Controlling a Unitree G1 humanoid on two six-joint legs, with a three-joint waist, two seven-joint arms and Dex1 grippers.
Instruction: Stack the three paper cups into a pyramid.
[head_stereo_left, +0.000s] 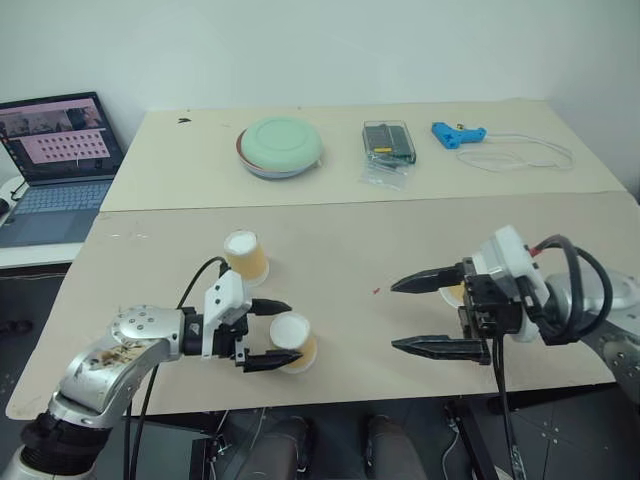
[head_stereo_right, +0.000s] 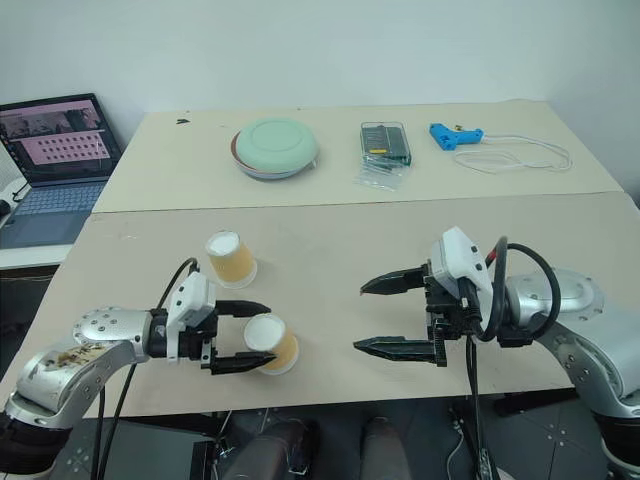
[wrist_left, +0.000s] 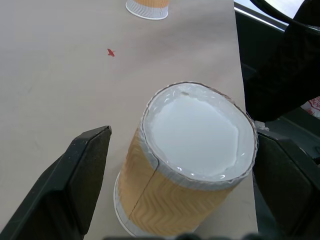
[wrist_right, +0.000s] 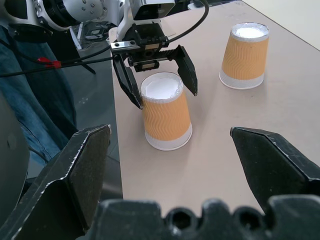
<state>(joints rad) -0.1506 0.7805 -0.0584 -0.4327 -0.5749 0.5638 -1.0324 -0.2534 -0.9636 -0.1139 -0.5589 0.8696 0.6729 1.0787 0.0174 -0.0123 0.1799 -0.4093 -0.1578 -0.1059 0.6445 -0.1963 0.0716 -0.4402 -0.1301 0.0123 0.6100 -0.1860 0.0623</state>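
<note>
Cup (head_stereo_right: 269, 343) inverted near front edge of table (head_stereo_right: 330, 240), my left gripper (head_stereo_right: 243, 336) spread around it, not clamped. Second cup (head_stereo_right: 230, 258) just behind. My right gripper (head_stereo_right: 388, 315) released, empty.

Both eye views look down from the head over the table (head_stereo_left: 330, 250); wrist views sit close (sharing the near cup (wrist_right: 166, 111)).

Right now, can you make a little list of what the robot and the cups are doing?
cups upside down on table: near cup, far cup
third cup: partly hidden behind right gripper
left gripper: open, fingers either side of near cup, not squeezing
right gripper: open, holding nothing
pyramid: not started
far table: green bowl, blue tool
</note>
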